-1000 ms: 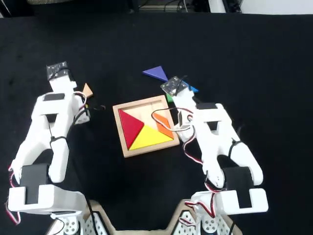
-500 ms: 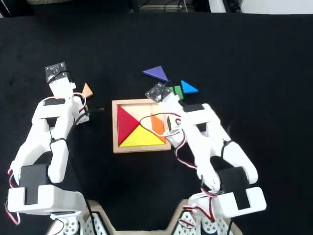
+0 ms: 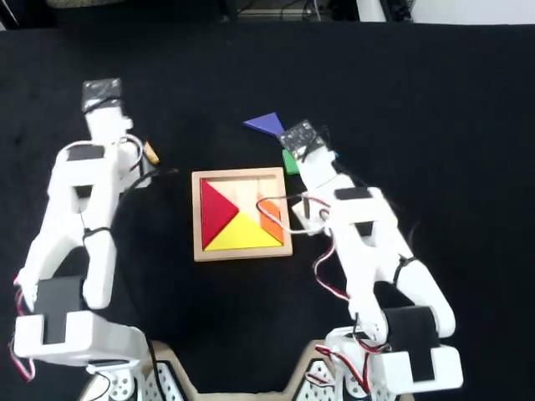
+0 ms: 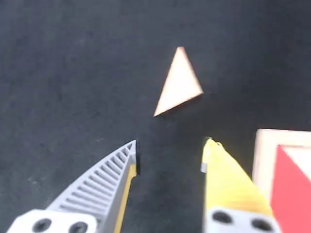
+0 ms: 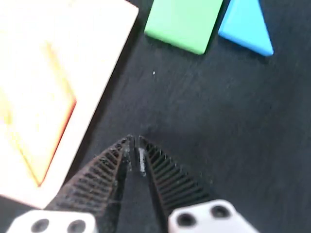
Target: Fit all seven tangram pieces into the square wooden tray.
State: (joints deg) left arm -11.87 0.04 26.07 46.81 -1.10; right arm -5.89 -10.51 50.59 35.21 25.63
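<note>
The square wooden tray [image 3: 200,215] lies mid-table and holds a red triangle [image 3: 217,209], a yellow triangle [image 3: 242,235] and an orange piece [image 3: 272,220]. Outside it lie a purple triangle [image 3: 266,124], a green piece [image 3: 290,161] and, by the left arm, a small tan triangle [image 3: 150,153]. My left gripper [image 4: 170,149] stands open just short of the tan triangle [image 4: 180,82], with the tray corner [image 4: 265,145] beside it. My right gripper [image 5: 134,141] is shut and holds nothing, on bare cloth beside the tray rim [image 5: 104,73]. The green piece [image 5: 187,19] and a blue triangle [image 5: 245,26] lie ahead of it.
Black cloth covers the whole table. The right arm [image 3: 359,225] stretches along the tray's right side and partly covers the loose pieces there. The left arm [image 3: 79,200] runs along the table's left side.
The tray, tilted a second ago, now lies square to the table. The right arm swung over the tray's corner, then back to the right. The left arm's wrist moved slightly away from the base.
</note>
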